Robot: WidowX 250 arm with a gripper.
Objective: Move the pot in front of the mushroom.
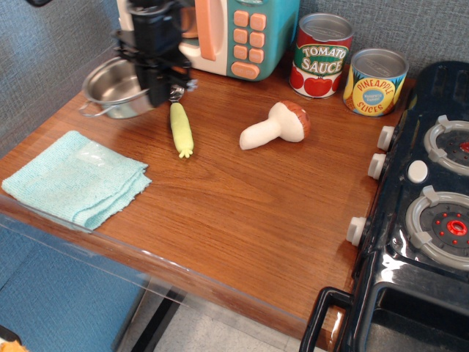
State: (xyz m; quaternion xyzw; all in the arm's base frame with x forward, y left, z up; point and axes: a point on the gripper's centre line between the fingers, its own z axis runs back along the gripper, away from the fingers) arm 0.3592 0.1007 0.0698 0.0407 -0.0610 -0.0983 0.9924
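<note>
Gripping the right rim of the pot (116, 89), the black hand (159, 82) sits in the upper left of the frame, its fingers closed on the metal edge, though motion blur softens the exact contact. The pot looks tilted and seems raised off the table (242, 198), with one wire handle pointing toward the lower left. Just right of the hand lies the spoon with a yellow-green handle, running top to bottom. The mushroom (277, 125) lies on its side near the centre, well apart from the pot, cap toward the right. A folded light-blue cloth (73, 177) rests at the left edge. Behind, a toy microwave (234, 33) and two cans (348, 66) line the upper frame.
</note>
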